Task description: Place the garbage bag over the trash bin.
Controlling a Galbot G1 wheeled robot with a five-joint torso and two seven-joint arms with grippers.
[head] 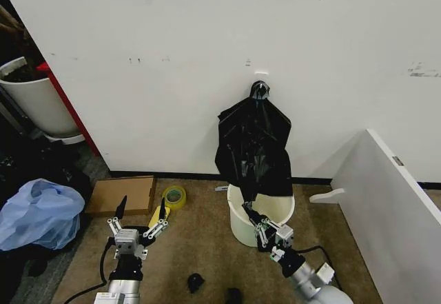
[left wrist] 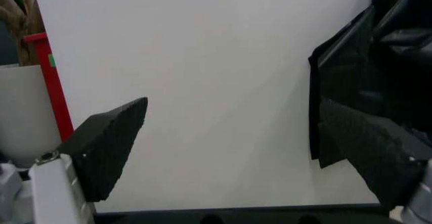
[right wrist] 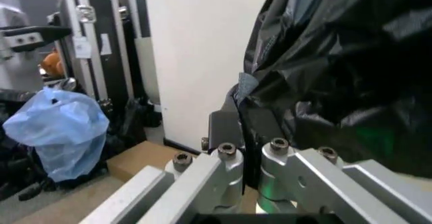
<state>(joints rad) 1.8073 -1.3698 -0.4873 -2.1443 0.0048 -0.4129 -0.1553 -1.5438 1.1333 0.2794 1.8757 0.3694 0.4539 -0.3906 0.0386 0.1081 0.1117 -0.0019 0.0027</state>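
Note:
A sheaf of black bags [head: 253,128] hangs from a wall hook by its knotted top. Its lower end hangs above the small white trash bin [head: 241,228] on the floor below. Glossy, wrinkled black plastic, the garbage bag [head: 253,190] [right wrist: 337,57], is pinched at its bottom edge by my right gripper [head: 247,209] [right wrist: 243,120], which is shut on it just over the bin's front rim. I cannot tell where this bag ends and the sheaf begins. My left gripper [head: 141,212] [left wrist: 236,133] is open and holds nothing, well above the floor to the left of the bin.
A flat cardboard box [head: 124,194] and a yellow tape roll [head: 173,196] lie by the wall ahead of the left gripper. A light blue plastic bag [head: 38,214] and a larger white tub [head: 34,100] are at far left. A white panel [head: 393,207] stands at right.

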